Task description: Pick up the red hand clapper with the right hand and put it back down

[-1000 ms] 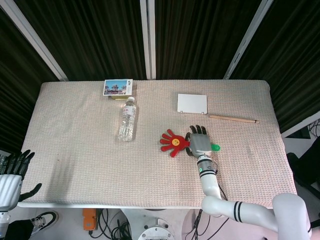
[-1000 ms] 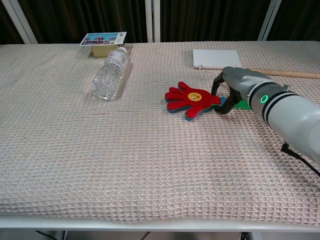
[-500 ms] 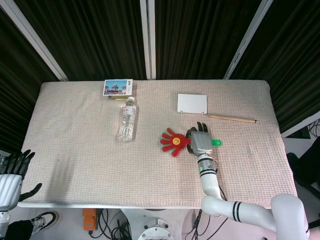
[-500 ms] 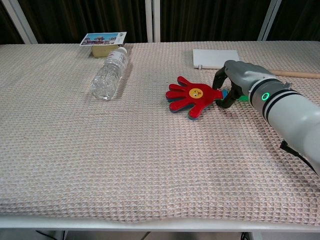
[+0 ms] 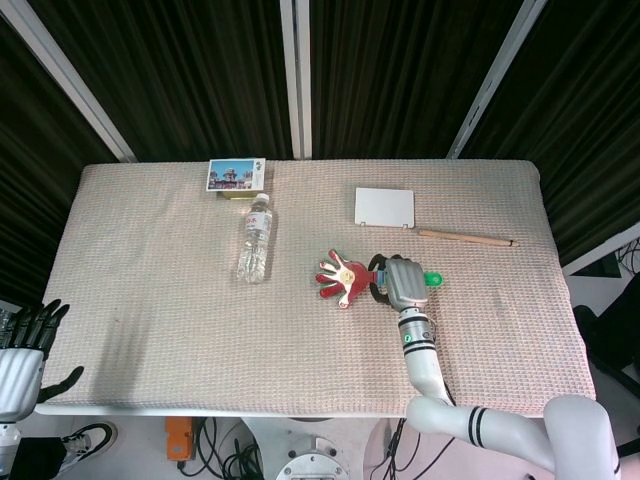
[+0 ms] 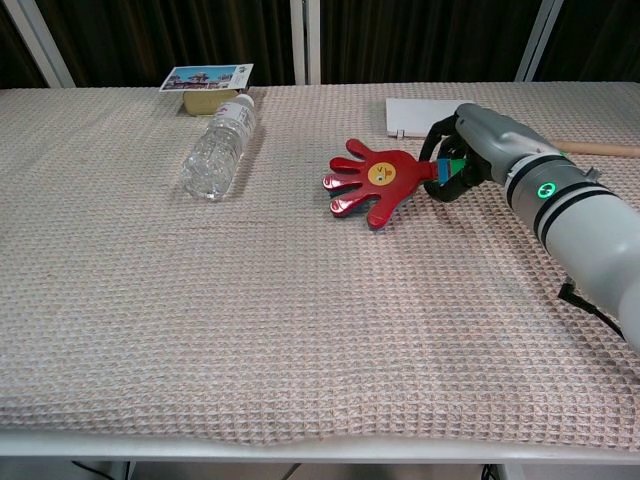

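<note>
The red hand clapper (image 5: pixel 341 277) (image 6: pixel 370 184) hangs above the table cloth right of centre, its flat red palm pointing left. My right hand (image 5: pixel 401 282) (image 6: pixel 472 150) grips its green handle, whose tip (image 5: pixel 432 278) pokes out to the right in the head view. The fingers are curled around the handle and hide most of it. My left hand (image 5: pixel 25 345) hangs off the table's front left corner in the head view, fingers apart and holding nothing.
A clear water bottle (image 5: pixel 254 238) (image 6: pixel 219 146) lies left of the clapper. A picture box (image 5: pixel 236 177) (image 6: pixel 206 84) sits at the back left. A white pad (image 5: pixel 384 207) (image 6: pixel 434 116) and a wooden stick (image 5: pixel 465 238) (image 6: pixel 598 149) lie behind my right hand.
My right hand has lifted the clapper off the cloth and drawn it slightly back and up. The left hand has not moved.
</note>
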Controlling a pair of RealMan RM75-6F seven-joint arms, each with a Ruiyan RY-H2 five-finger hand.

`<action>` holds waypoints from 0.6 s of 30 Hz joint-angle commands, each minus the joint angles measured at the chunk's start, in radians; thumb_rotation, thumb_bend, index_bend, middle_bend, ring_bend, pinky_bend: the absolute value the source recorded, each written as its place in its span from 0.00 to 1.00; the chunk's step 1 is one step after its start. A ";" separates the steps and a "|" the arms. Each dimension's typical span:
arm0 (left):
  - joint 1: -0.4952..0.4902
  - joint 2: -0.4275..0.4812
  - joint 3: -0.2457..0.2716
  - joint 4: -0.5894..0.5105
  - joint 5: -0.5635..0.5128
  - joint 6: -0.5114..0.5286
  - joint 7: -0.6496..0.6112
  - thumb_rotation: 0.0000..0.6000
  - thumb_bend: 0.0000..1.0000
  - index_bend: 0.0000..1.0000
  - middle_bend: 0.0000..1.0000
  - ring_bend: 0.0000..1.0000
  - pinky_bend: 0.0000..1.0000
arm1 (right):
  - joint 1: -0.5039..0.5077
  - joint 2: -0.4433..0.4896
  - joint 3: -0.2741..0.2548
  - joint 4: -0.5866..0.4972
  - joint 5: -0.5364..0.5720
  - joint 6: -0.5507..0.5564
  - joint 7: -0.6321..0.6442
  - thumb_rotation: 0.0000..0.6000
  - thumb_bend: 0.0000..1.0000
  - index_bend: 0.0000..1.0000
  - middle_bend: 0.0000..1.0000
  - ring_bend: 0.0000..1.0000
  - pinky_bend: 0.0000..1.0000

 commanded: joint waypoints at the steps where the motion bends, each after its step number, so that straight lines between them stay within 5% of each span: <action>1: 0.001 0.000 0.000 0.000 0.001 0.001 0.001 1.00 0.18 0.04 0.00 0.00 0.00 | -0.017 0.001 0.006 0.017 -0.039 -0.007 0.055 1.00 0.48 0.85 0.58 0.50 0.64; 8: -0.002 -0.002 0.000 -0.005 0.003 -0.004 0.009 1.00 0.18 0.04 0.00 0.00 0.00 | -0.033 0.021 0.018 0.011 -0.067 -0.021 0.109 1.00 0.49 0.91 0.67 0.65 0.83; 18: -0.006 -0.001 0.002 -0.015 0.003 -0.013 0.026 1.00 0.18 0.04 0.00 0.00 0.00 | -0.062 0.090 0.043 -0.071 -0.128 -0.058 0.252 1.00 0.49 0.98 0.76 0.73 0.94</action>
